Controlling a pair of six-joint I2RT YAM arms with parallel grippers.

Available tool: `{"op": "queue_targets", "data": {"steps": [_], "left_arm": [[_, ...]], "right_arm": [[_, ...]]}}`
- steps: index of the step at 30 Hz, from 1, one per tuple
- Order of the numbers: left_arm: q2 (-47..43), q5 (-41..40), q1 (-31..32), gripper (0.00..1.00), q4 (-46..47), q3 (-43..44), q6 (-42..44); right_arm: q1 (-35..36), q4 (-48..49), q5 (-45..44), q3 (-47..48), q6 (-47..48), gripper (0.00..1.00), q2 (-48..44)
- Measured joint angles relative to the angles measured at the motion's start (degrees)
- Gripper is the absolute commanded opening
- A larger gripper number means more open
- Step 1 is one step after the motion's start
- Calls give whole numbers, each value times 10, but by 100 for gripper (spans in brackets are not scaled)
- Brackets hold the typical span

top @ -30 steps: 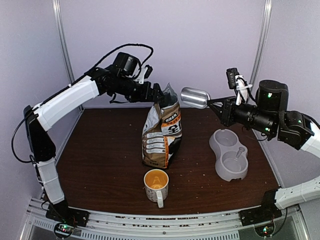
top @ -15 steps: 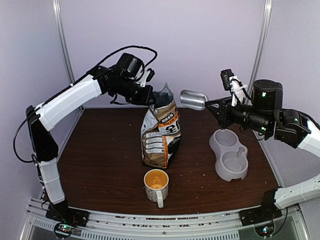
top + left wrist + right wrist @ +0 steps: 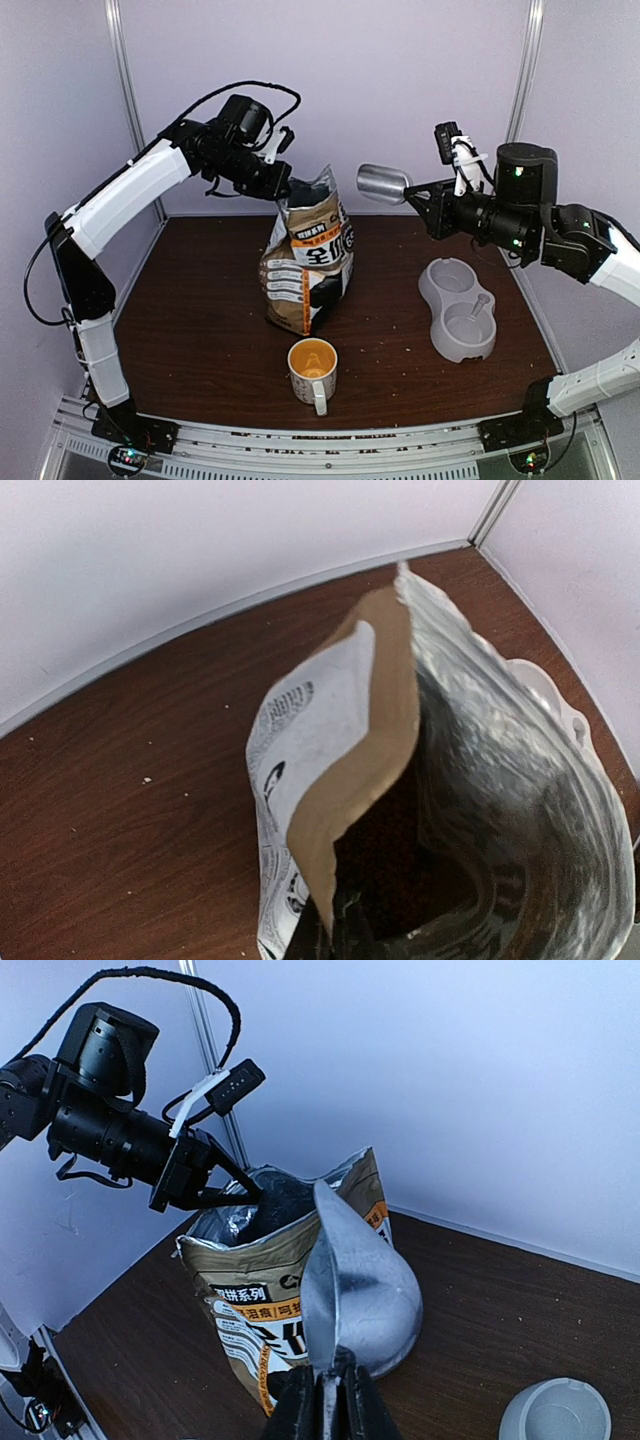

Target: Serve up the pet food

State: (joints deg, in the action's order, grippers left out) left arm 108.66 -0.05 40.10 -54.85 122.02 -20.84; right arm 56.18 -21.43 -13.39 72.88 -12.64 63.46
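Nearest, at 6 o'clock, an orange-lined white mug [image 3: 313, 368]. At 3, a grey plastic double bowl [image 3: 458, 308]. At centre stands the open white, tan and orange pet food bag [image 3: 308, 270], its contents too dark to make out. The left gripper [image 3: 289, 191] pinches its rim. At 1 o'clock, the right gripper [image 3: 420, 193] clamps a silver metal scoop [image 3: 384, 184].

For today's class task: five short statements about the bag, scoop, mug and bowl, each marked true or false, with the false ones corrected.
1. The left fingers pinch the top edge of the pet food bag. True.
2. The metal scoop is buried inside the bag. False: the right fingers hold it in the air, beside the bag's mouth.
3. The mug lies on its side. False: it stands upright in front of the bag.
4. The double bowl sits on the table, on the right arm's side. True.
5. The bag's mouth is open. True.
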Motion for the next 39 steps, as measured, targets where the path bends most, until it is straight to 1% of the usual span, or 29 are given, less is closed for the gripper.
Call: {"op": "queue_targets", "data": {"steps": [5, 11, 14, 18, 23, 30, 35, 39], "left_arm": [[11, 15, -15, 0, -12, 32, 49], [7, 64, -16, 0, 8, 20, 83], [-14, 69, -1, 0, 38, -23, 99], [-56, 63, 34, 0, 54, -81, 105], [-102, 54, 74, 0, 84, -153, 105], [-137, 45, 93, 0, 143, -221, 90], [-154, 35, 119, 0, 191, -266, 92], [-175, 11, 163, 0, 241, -323, 96]], "right_arm": [[0, -1, -14, 8, -9, 0, 2], [0, -2, -2, 8, -12, 0, 2], [1, -2, 32, 8, -10, 0, 2], [14, -11, 69, 21, -6, 0, 14], [46, -35, 76, 30, 7, 0, 46], [75, -80, 76, 29, 6, 0, 84], [81, -91, 35, 29, -30, 0, 106], [84, -105, -44, 29, -94, 0, 158]]}}
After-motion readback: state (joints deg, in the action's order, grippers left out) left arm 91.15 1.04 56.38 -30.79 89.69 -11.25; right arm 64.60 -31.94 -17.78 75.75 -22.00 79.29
